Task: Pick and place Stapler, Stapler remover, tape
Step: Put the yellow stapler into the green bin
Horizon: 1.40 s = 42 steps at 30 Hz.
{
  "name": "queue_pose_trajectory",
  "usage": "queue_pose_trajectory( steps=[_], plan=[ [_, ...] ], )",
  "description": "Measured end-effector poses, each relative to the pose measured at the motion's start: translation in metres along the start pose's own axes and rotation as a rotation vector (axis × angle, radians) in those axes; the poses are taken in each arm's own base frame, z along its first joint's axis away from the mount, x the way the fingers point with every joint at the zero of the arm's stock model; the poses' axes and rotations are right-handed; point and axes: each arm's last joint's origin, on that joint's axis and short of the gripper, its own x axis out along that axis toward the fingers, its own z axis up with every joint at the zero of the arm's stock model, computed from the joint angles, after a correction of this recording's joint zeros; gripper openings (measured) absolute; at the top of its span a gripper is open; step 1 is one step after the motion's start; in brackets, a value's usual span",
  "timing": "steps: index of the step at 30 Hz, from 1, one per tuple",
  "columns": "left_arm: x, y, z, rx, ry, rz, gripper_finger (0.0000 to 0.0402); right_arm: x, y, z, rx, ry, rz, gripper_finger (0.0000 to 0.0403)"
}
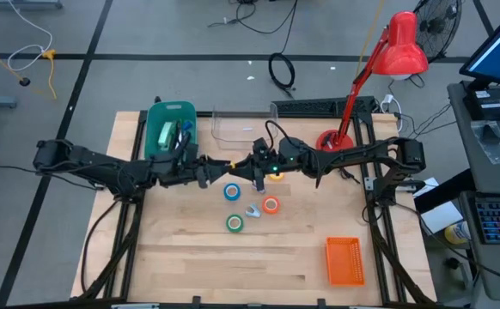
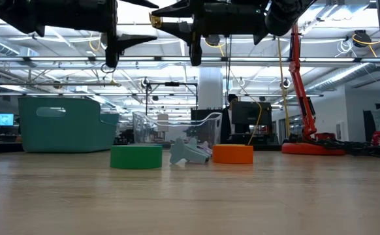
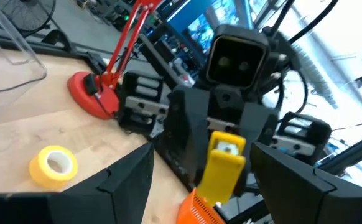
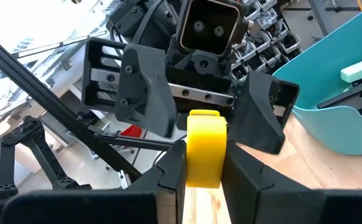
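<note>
Right gripper (image 4: 203, 163) clamped on yellow stapler (image 4: 206, 146), held above table centre; left gripper (image 3: 199, 168) spread wide around its far end, facing. Stapler remover (image 1: 253, 210) among tape rolls (image 1: 234, 223) below

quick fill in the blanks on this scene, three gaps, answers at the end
1. The object gripped by the right claw is coloured ___.
2. The left claw, facing it in mid-air, has its jaws ___.
3. In the low view the stapler remover lies between the green tape and the ___ one.

Missing words: yellow; open; orange
</note>
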Motion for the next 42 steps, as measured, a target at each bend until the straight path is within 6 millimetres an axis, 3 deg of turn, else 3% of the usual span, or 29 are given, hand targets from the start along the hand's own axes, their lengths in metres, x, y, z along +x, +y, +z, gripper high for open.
queue_pose_trajectory(
  steps=[12,20,25,42],
  plan=[
    [0.01,-0.01,0.005,0.043,-0.008,-0.016,0.0263,0.0,-0.001,-0.001,0.015,0.009,-0.008,0.0065],
    [0.01,-0.011,0.004,0.045,0.046,-0.046,0.0167,0.0,-0.001,-0.002,0.016,0.015,-0.006,0.0065],
    [0.01,-0.011,0.004,0.05,0.047,-0.05,0.0135,0.0,-0.001,-0.001,0.015,0.012,-0.009,0.0065],
    [0.01,-0.011,0.004,0.07,0.047,-0.05,0.0129,-0.001,-0.002,0.002,0.005,-0.023,-0.024,0.0065]
  ],
)
